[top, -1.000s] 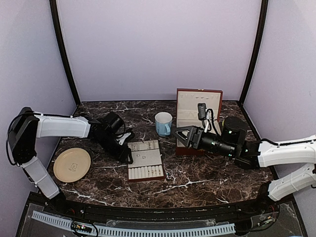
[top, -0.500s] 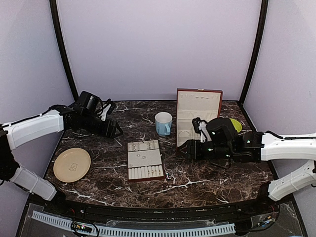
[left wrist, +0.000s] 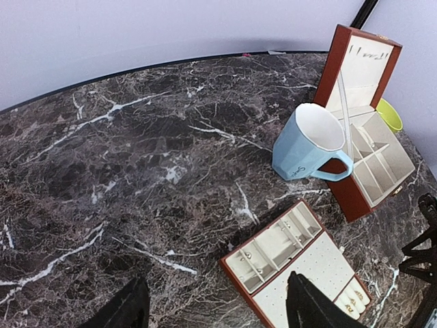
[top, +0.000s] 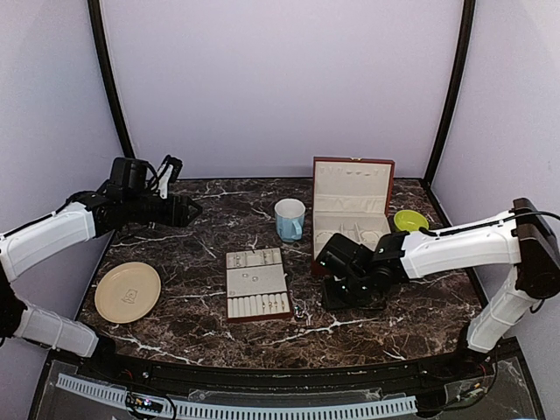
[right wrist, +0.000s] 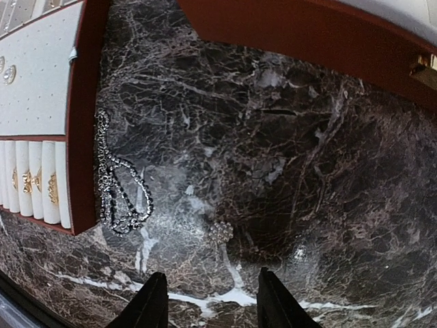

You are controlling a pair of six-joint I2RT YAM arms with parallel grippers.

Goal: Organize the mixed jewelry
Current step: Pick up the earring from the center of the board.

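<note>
Dark marble table [top: 175, 262] lies under everything. At far left the left gripper [top: 191, 210] hangs above it, its 2 fingers wide apart, holding nothing. A silvery chain [right wrist: 106, 171] lies against the tray's [right wrist: 83, 137] right rim, a small sparkly stud [right wrist: 220, 231] near it. The right gripper [right wrist: 212, 304] hovers over them, partly open, empty.

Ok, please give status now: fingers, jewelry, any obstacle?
Left fingers open, empty. Right fingers open, close to loose chain and small sparkly piece on table, beside tray rim. Nothing blocks them.
</note>
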